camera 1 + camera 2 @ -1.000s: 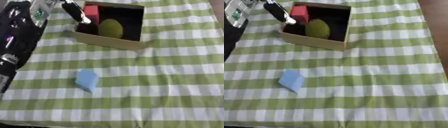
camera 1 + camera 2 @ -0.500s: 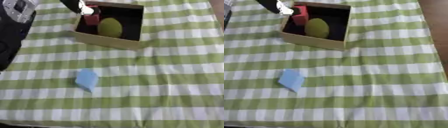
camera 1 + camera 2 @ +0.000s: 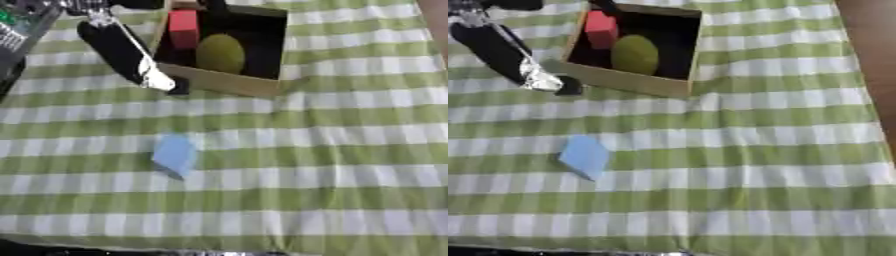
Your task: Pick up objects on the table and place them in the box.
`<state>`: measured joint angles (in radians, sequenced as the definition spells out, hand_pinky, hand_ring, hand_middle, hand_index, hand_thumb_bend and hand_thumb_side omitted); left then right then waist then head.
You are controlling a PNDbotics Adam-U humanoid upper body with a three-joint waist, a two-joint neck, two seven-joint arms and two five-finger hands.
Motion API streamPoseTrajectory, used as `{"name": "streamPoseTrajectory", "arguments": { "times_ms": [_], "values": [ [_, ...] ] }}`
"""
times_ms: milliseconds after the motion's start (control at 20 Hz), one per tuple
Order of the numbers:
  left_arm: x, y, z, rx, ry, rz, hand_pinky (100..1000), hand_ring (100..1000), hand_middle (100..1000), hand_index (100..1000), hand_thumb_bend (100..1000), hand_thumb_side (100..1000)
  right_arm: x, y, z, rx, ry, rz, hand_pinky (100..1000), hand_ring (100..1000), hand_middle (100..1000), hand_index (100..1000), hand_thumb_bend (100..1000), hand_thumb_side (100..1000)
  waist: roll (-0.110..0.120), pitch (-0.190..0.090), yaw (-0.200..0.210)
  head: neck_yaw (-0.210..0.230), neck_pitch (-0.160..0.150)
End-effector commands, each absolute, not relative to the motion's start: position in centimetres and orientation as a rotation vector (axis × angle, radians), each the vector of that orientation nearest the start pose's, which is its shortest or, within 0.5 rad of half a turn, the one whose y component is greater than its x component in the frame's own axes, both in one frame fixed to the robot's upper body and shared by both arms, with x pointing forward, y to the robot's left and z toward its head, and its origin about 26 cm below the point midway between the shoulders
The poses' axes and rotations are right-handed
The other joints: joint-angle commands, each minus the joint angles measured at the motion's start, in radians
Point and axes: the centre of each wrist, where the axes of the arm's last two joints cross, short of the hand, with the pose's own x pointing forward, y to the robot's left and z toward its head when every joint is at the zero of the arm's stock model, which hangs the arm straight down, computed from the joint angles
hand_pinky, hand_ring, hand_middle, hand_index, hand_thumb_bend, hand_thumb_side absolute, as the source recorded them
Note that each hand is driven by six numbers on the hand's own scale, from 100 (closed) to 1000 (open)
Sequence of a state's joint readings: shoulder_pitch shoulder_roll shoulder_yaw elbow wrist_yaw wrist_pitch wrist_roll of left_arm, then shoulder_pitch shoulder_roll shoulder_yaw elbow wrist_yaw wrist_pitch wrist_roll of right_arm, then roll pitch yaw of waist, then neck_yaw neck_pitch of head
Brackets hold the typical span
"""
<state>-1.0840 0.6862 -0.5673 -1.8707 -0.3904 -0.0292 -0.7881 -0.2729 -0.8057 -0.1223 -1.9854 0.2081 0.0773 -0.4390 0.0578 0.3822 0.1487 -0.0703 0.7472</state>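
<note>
Box (image 3: 229, 83) holds red block (image 3: 183, 28), green object (image 3: 220, 54) | blue block (image 3: 174, 153) awaits you | left hand (image 3: 131, 57): grasp unclear.

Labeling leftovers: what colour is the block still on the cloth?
Light blue block, clearest in the right eye view.

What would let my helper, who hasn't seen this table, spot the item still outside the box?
On the green checked cloth, look below the cardboard box. A light blue block lies alone there, the only loose thing, unlike the red block and yellow-green ball inside.
</note>
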Motion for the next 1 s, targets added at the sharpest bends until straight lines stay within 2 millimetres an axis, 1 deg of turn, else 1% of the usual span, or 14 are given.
{"name": "streamPoseTrajectory", "arguments": {
  "times_ms": [50,200,450,600,700,850,1000],
  "values": [
    [29.3,13.8,35.0,-0.679,1.865,2.697,906,855,781,911,551,371,28.1,-34.7,27.8,-1.168,-2.311,0.341,866,877,563,827,100,470,0.008,-0.037,0.000,-0.005,0.005],
    [29.2,13.8,34.3,-0.670,1.822,2.770,910,859,787,915,565,375,28.1,-34.7,27.6,-1.163,-2.307,0.338,866,878,561,827,100,470,0.007,-0.033,-0.001,-0.006,0.008],
    [29.8,13.3,32.9,-0.649,1.757,2.846,911,861,789,915,577,373,28.2,-34.6,27.4,-1.155,-2.303,0.331,866,879,560,827,100,470,0.007,-0.028,-0.005,-0.008,0.010],
    [30.3,13.2,32.0,-0.642,1.705,2.888,911,862,786,912,606,386,28.2,-34.6,27.4,-1.155,-2.302,0.326,866,879,560,827,100,470,0.008,-0.026,-0.007,-0.022,0.008],
    [30.8,13.1,31.2,-0.647,1.660,2.923,911,862,783,908,622,384,28.2,-34.7,27.4,-1.156,-2.302,0.319,866,879,560,826,100,470,0.009,-0.025,-0.007,-0.030,0.006],
    [31.8,12.9,29.8,-0.649,1.599,2.973,912,864,782,907,633,368,28.2,-34.7,27.3,-1.153,-2.300,0.310,866,880,560,826,100,470,0.011,-0.026,-0.008,-0.031,0.004],
    [32.9,12.4,28.2,-0.632,1.509,3.017,912,867,782,904,651,325,28.2,-34.6,27.3,-1.149,-2.299,0.306,866,880,559,826,100,470,0.012,-0.026,-0.011,-0.029,0.005]
  ]
}}
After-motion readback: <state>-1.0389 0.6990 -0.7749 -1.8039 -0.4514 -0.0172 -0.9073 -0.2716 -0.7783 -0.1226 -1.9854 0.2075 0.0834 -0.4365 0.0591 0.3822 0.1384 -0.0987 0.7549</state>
